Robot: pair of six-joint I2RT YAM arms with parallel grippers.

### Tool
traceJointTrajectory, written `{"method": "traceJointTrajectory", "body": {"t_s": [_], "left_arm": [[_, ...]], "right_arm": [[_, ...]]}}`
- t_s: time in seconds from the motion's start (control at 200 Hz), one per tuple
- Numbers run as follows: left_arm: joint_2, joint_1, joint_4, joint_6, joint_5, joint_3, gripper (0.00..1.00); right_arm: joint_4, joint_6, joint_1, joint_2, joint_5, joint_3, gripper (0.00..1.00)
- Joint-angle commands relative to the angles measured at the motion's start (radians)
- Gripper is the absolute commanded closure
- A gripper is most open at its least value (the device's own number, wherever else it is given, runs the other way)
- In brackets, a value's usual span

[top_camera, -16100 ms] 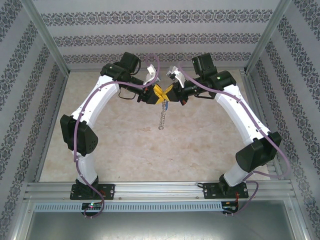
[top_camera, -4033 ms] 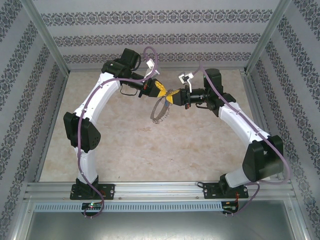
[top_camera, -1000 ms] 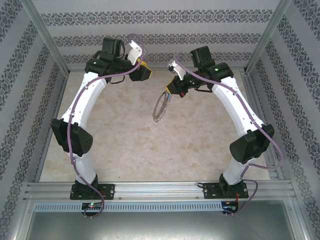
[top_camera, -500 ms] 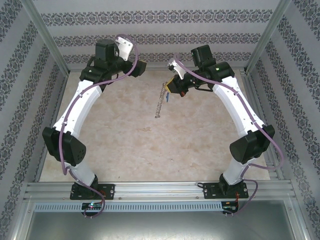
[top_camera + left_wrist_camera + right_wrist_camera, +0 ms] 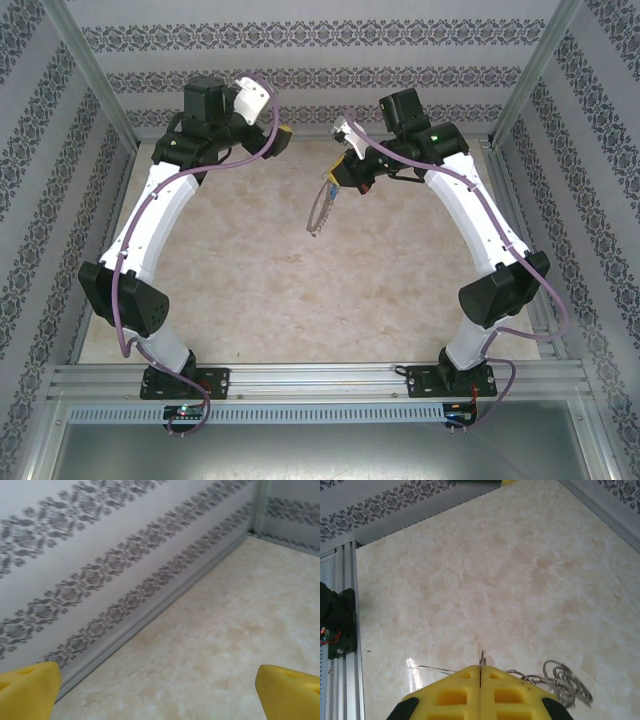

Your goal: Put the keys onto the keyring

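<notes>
- My right pincer (image 5: 480, 675) clamps the ring (image 5: 566, 684) at its top; the loop dangles limp.
- Light, floppy, slippery, I'd judge: best pinched high, firmly.
- My left pincer (image 5: 160, 695) gapes, empty.

My bench (image 5: 260, 290) has a cream, marble-patterned top. White walls (image 5: 320, 60) with grey ornamental bands enclose it on three sides. Aluminium rails (image 5: 320, 378) span the near edge; lighting is even

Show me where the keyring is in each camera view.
Top external: keyring dangles from the right gripper, upper centre.
Right wrist: its silver rings lie bottom right, beside the shut yellow fingers.
Left wrist: aimed at the patterned wall.
Shared landmark: the beige marbled table.
</notes>
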Motion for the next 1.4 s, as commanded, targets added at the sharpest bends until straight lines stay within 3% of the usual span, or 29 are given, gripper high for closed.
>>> {"method": "traceJointTrajectory", "body": {"t_s": [0.0,0.235,0.51,0.869,1.144,1.394], "left_arm": [[-0.007,0.005,-0.162,0.136,0.194,0.051,0.03],[-0.014,0.005,-0.336,0.274,0.412,0.064,0.06],[0.018,0.004,-0.375,0.252,0.553,0.070,0.19],[0.079,-0.005,-0.442,0.242,0.641,0.129,0.39],[0.118,-0.021,-0.508,0.262,0.674,0.170,0.64],[0.146,-0.033,-0.594,0.301,0.709,0.217,0.68]], "right_arm": [[-0.022,-0.041,0.014,0.016,-0.017,0.056,1.00],[-0.075,-0.076,0.025,0.039,0.028,0.087,1.00],[-0.075,-0.088,0.040,0.042,0.029,0.093,1.00],[-0.089,-0.119,0.063,0.084,-0.005,0.167,1.00],[-0.095,-0.141,0.064,0.095,-0.032,0.179,1.00],[-0.098,-0.155,0.064,0.094,-0.072,0.183,1.00]]}}
